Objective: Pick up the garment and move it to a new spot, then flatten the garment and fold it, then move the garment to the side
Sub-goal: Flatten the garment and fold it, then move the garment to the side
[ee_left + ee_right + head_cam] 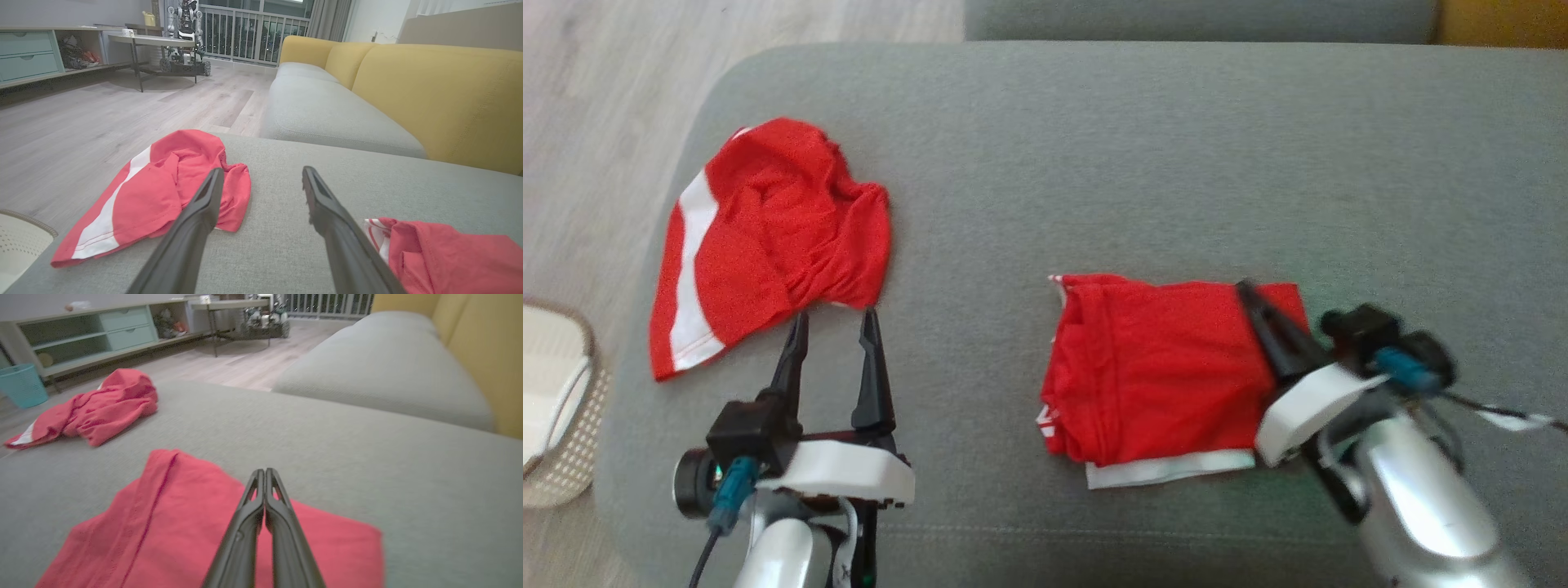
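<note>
Two red garments with white stripes lie on the grey sofa seat (1143, 155). One is crumpled (768, 237) (163, 192) (106, 400) near the seat's left end. My left gripper (835, 314) (262, 171) stands open just short of its near edge, nothing between the fingers. The other garment is folded into a rough rectangle (1160, 367) (449, 257) (171, 522) at the middle right. My right gripper (1245, 286) (264, 470) is shut, its fingers raised well over this garment's far right corner. No cloth shows pinched between them.
A pale woven basket (556, 400) (20, 237) stands on the wooden floor (596, 122) by the seat's left edge. A yellow backrest (441, 94) runs along the far right side. A second grey cushion (380, 375) lies beyond. A teal bin (22, 384) sits far off.
</note>
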